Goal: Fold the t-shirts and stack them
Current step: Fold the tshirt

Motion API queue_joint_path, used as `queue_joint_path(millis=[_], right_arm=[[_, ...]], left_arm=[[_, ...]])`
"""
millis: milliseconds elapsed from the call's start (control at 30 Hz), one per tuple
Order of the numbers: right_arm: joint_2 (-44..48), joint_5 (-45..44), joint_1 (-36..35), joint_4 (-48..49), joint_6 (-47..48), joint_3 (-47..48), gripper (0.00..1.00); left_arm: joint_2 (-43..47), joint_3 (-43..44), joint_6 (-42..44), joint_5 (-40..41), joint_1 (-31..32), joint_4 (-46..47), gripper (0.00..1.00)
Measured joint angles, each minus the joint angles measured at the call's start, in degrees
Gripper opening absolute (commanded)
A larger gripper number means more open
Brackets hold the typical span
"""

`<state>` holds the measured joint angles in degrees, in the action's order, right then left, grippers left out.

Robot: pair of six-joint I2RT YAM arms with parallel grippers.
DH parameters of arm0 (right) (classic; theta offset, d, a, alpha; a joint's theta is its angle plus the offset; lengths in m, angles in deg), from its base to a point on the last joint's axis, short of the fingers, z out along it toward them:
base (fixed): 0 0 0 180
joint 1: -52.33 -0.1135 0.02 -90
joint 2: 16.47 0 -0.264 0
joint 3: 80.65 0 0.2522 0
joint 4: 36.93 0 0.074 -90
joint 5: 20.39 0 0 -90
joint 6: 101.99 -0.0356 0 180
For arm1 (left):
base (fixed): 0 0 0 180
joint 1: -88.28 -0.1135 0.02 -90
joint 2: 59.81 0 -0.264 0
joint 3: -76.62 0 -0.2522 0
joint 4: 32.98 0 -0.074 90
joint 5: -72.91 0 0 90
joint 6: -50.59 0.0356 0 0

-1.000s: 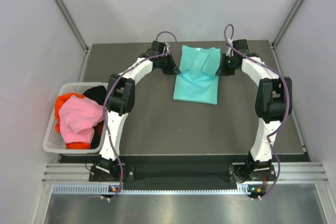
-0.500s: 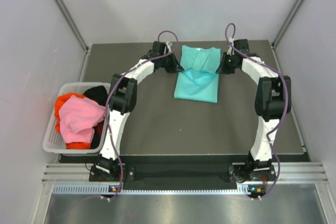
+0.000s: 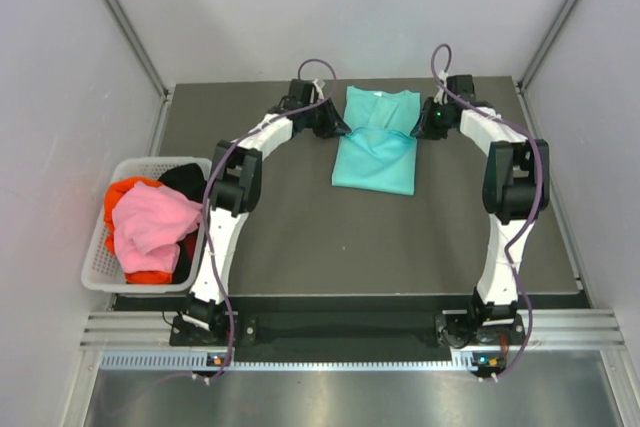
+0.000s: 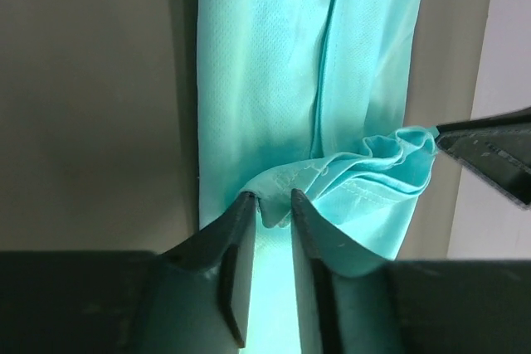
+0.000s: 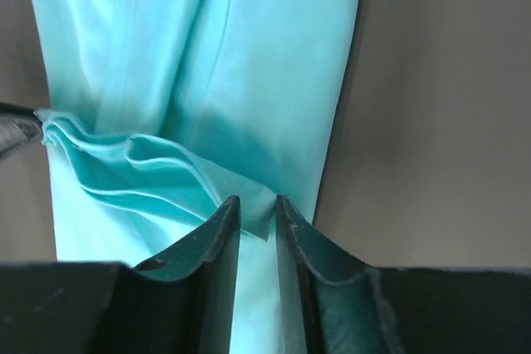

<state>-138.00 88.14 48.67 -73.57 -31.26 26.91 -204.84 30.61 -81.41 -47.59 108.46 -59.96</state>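
Well left of the teal t-shirt (image 3: 378, 152), a white basket (image 3: 95, 282) holds the pink t-shirt (image 3: 150, 227), the red-orange t-shirt (image 3: 125, 192) and the black t-shirt (image 3: 185, 179) (heaped, not folded). At the teal t-shirt's left edge, the left jaws are pinched almost closed on a raised pucker of its cloth. The teal t-shirt itself lies partly folded on the counter (image 3: 330, 237), with a ridge of gathered folds running across it from one side to the other. At its right edge, the right jaws are likewise nearly closed, nipping a fold of the same cloth.
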Motion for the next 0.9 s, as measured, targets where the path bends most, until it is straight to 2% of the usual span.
queue_joint_path(millis=[33,200,233,333,500,633,900], right_arm=[[-0.35,0.09,0.09,-0.07,0.00,0.81,0.30],[-0.35,0.33,0.74,-0.33,0.00,3.06,0.39],[0.15,0.33,0.85,-0.74,-0.15,2.97,0.44],[2.99,-0.17,0.96,-1.77,-0.48,1.14,0.48],[13.16,-0.90,0.94,-3.69,-1.60,-7.87,0.48],[20.11,-1.25,0.83,-3.85,-2.27,-16.65,0.48],[23.32,-0.24,0.39,-2.51,-3.48,-30.23,0.48]], left_arm=[[0.00,0.00,0.04,-0.15,-0.15,0.00,0.42],[0.33,2.21,2.47,0.33,-0.94,-3.82,0.45],[0.98,2.27,3.56,1.05,-1.03,-4.96,0.46],[5.07,-0.85,6.34,4.63,-1.09,-7.02,0.48],[16.61,-12.94,9.14,7.69,-0.94,-7.74,0.48],[22.53,-21.49,10.19,7.85,0.09,-6.73,0.48],[23.78,-32.98,11.02,8.26,4.39,-6.08,0.48]])
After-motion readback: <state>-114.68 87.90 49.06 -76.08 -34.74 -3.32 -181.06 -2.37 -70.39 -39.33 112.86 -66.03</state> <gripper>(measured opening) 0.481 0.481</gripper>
